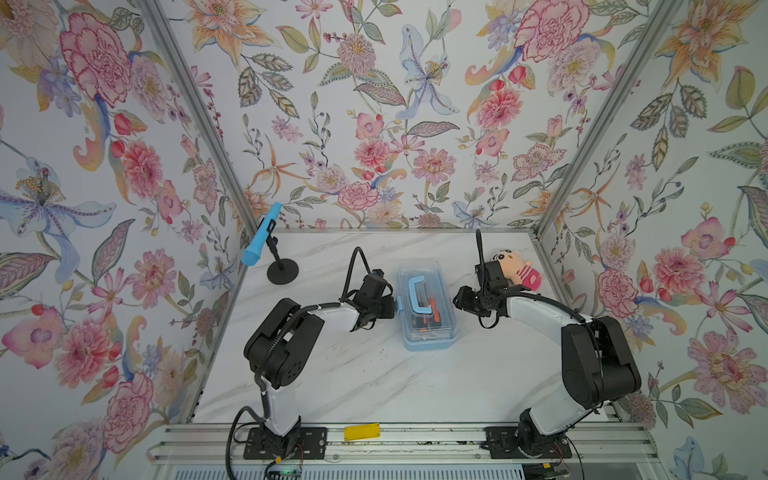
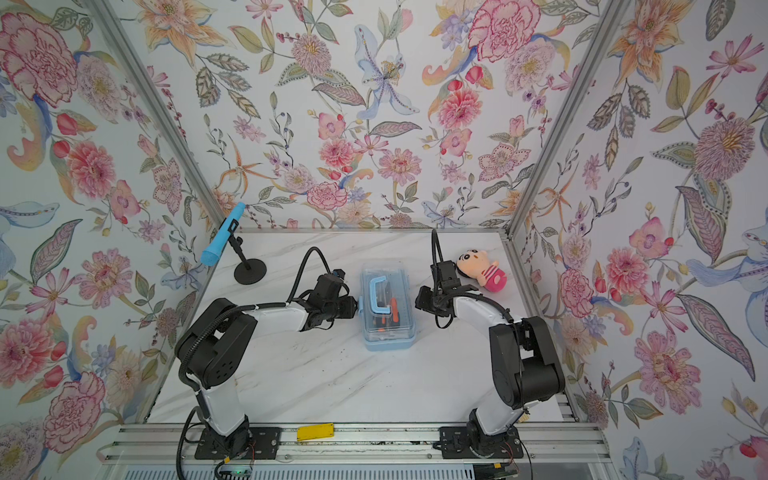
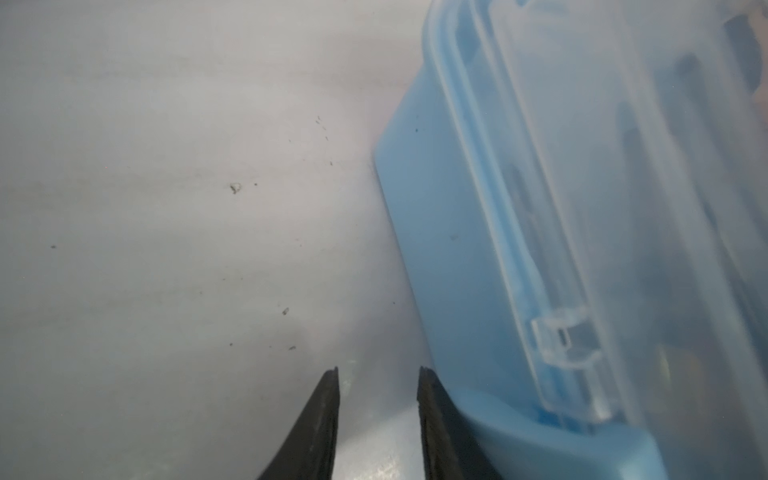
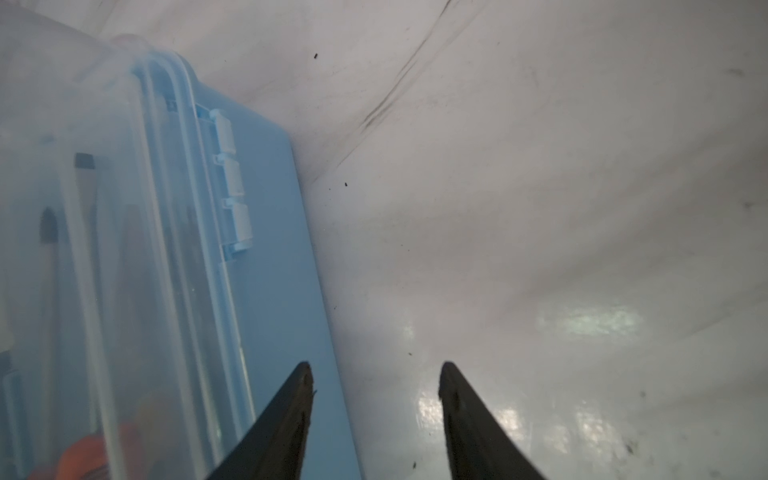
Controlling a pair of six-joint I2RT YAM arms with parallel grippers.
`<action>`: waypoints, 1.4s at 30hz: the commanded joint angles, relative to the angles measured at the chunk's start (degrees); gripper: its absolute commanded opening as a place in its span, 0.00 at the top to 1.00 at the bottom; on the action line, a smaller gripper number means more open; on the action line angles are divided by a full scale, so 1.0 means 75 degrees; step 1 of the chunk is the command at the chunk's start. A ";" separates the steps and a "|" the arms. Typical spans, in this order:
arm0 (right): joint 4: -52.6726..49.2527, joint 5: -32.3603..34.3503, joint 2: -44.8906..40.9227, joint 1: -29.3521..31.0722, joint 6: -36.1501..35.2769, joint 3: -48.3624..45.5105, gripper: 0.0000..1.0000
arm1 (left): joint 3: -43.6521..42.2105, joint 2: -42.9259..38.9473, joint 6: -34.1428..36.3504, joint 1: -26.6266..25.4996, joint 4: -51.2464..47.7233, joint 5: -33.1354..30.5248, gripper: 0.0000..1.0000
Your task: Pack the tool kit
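Left wrist view: the left claw [image 3: 378, 370] is spread a little, nothing between its tips. One tip sits hard beside the box [image 3: 440, 257], at its latch [image 3: 561, 440] side, touching or not I cannot tell; the other hangs over bare table [image 3: 166, 208]. The box's long wall runs straight ahead of that tip. Right wrist view: the right claw [image 4: 374, 365] gapes wider, also empty, one tip over the box's hinge [image 4: 230, 183] edge. In both top views the box lies between the two claws, lid [image 1: 442, 286] shut, tools [image 1: 430, 322] inside, its long axis crosswise to the line joining them. The left claw is nearer; pressing the latch home looks like its next job.
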 commanded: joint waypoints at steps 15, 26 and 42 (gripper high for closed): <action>0.0843 -0.0694 0.0297 0.0825 0.0294 -0.0186 0.49 | 0.0897 0.0449 -0.0056 -0.0523 -0.0121 0.0434 0.64; 0.1904 -0.1665 0.0249 0.0885 0.0821 -0.0740 0.49 | 0.0565 0.0505 -0.0436 -0.0665 0.0671 0.0842 0.65; 0.0526 -0.0213 -0.1093 0.0307 0.0239 -0.0674 0.48 | -0.0154 -0.0682 -0.0210 0.0197 -0.0248 -0.0560 0.47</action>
